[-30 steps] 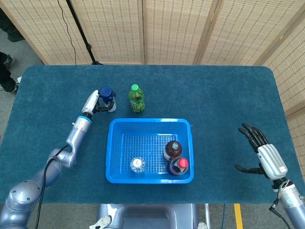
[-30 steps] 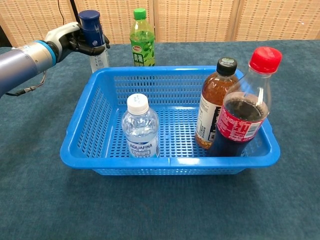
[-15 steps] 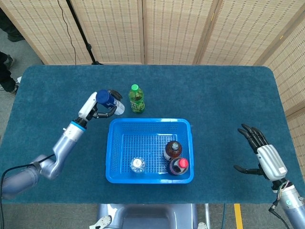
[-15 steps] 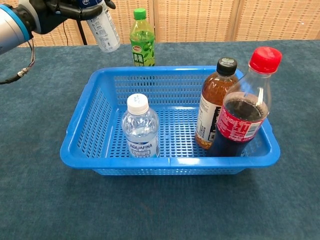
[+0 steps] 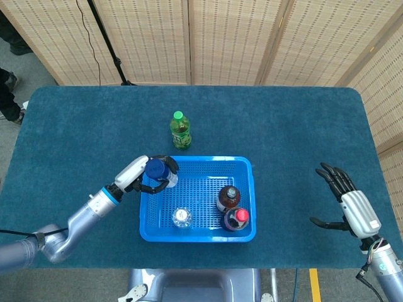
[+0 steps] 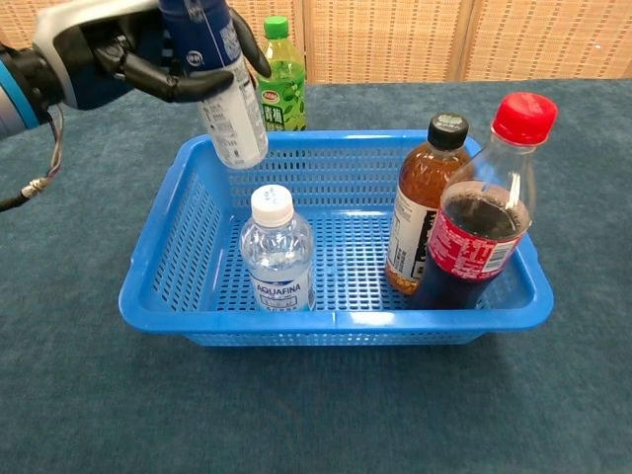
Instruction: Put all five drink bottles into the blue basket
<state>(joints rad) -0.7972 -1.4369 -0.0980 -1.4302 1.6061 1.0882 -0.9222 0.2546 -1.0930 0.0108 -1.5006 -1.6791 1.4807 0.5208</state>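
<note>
My left hand (image 5: 140, 175) (image 6: 118, 59) grips a blue-capped bottle (image 5: 158, 171) (image 6: 225, 94) and holds it tilted in the air over the left rear corner of the blue basket (image 5: 245, 165) (image 6: 326, 321). Inside the basket stand a clear water bottle (image 5: 182, 217) (image 6: 277, 253), a brown tea bottle (image 5: 228, 197) (image 6: 423, 197) and a red-capped cola bottle (image 5: 237, 219) (image 6: 482, 207). A green bottle (image 5: 180, 130) (image 6: 279, 87) stands upright on the table behind the basket. My right hand (image 5: 349, 204) hangs open at the far right, holding nothing.
The table is covered in dark blue cloth (image 5: 296, 132). Wicker screens (image 5: 227, 38) stand behind its far edge. The basket's middle and left rear floor is bare.
My left hand has carried the blue-capped bottle from beside the green bottle toward me, to above the basket's left rear corner. The right hand stays still.
</note>
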